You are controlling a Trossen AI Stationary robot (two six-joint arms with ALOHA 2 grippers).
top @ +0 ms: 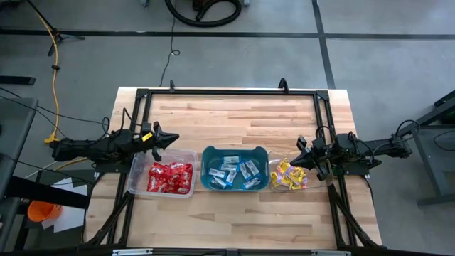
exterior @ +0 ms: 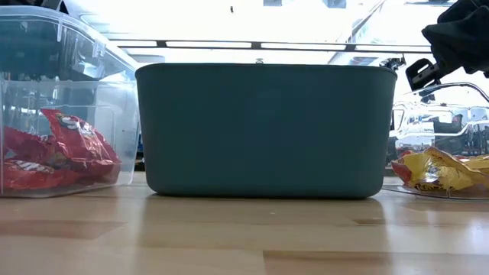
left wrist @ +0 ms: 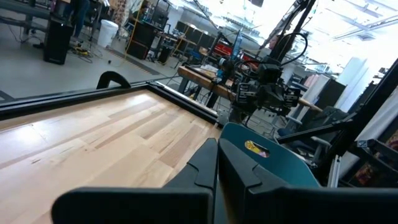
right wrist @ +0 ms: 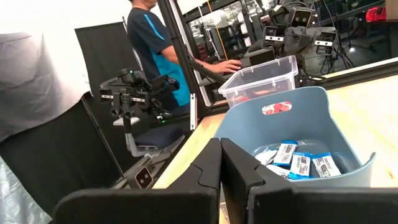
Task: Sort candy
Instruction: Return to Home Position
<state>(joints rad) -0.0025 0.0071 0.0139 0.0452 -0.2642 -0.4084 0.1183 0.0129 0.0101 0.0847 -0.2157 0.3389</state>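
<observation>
The candy looks light, soft and slippery; pinch a packet across its flat middle. Left claw and right claw, each pressed together and empty, flank the bins.

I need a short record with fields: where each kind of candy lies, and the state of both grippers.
red candy: in left clear bin
blue-and-white candy: in teal tub
yellow candy: in right clear bin
left gripper: shut, empty, by left clear bin's far edge
right gripper: shut, empty, at right clear bin's far edge
</observation>
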